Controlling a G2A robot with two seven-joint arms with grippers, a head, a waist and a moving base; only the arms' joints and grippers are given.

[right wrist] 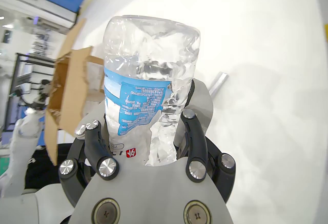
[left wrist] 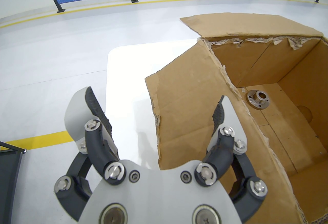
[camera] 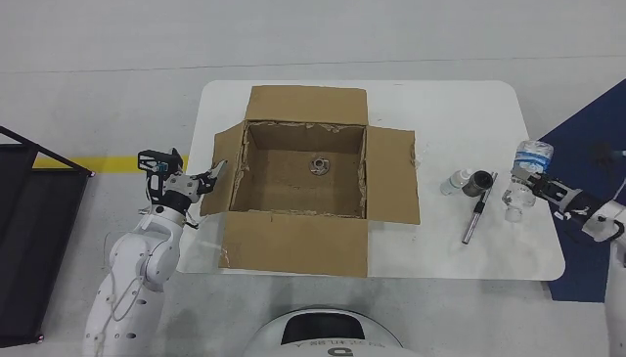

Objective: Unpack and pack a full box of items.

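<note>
Bottle (right wrist: pixel 151 55) clamped in right hand (right wrist: pixel 148 112), left hand (left wrist: pixel 155 94) spread apart beside open box (left wrist: pixel 256 60), metal flange (left wrist: pixel 258 98) inside

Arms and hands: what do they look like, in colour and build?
The left arm and right arm are smooth white shells. The left hand and right hand match: pale grey metal plate, black links with silver screws, two curved grey fingers; the left's show black ribbed pads.
</note>
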